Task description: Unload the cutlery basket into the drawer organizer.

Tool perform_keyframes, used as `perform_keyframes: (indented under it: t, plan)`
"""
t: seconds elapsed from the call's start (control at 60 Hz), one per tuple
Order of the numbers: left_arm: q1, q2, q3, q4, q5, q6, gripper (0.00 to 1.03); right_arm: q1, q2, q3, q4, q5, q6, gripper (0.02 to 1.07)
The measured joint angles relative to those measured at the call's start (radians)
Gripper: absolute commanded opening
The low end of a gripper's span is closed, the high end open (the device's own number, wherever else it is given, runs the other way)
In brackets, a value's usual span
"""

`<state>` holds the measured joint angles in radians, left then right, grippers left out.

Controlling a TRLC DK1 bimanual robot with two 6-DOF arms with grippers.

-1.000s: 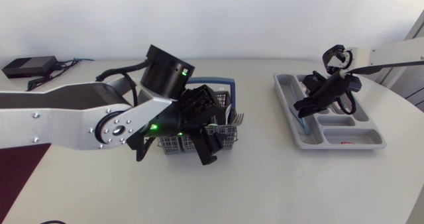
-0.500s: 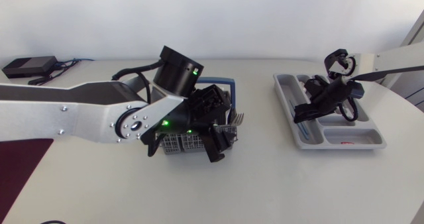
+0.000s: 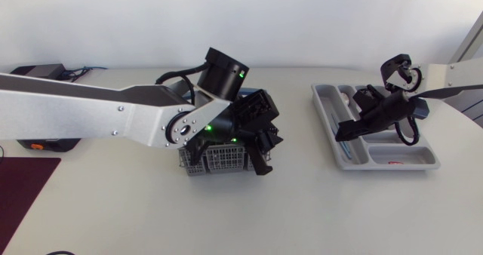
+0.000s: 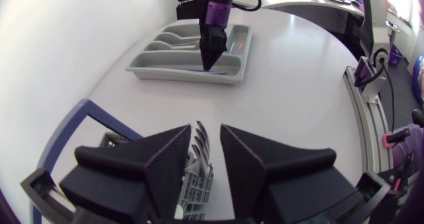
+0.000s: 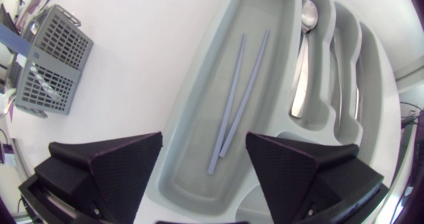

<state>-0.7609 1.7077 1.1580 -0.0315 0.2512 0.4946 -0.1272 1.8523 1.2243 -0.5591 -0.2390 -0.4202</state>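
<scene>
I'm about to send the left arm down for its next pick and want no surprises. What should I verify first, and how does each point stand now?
1. The left gripper is open and empty: ok, its fingers stand apart with nothing between them.
2. It is lined up with the metal forks in the grey mesh cutlery basket: ok, the tines show just ahead of the gap.
3. The forks can be lifted singly: cannot tell, they stand bunched.
4. The right gripper is empty: ok, it is open above the grey plastic drawer organizer.
5. The two pale blue sticks lie flat in the long compartment: ok.
</scene>
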Motion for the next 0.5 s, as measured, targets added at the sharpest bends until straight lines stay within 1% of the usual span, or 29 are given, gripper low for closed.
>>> perform_keyframes:
  t: [0.117, 0.2, 0.383, 0.5]
  plan:
    - [0.016, 0.003, 0.013, -0.002, 0.021, -0.004, 0.04, -0.006, -0.007, -0.003, 0.01, -0.004, -0.007, 0.94]
    - [0.033, 0.004, 0.027, -0.025, 0.044, -0.015, 0.04, -0.015, -0.008, -0.003, 0.014, -0.011, -0.012, 0.94]
    - [0.079, 0.008, 0.093, -0.119, 0.144, -0.077, 0.04, -0.019, -0.017, -0.027, 0.017, -0.022, -0.023, 0.94]
    - [0.114, 0.008, 0.151, -0.164, 0.2, -0.127, 0.04, -0.015, -0.048, -0.047, 0.017, -0.04, -0.03, 0.98]
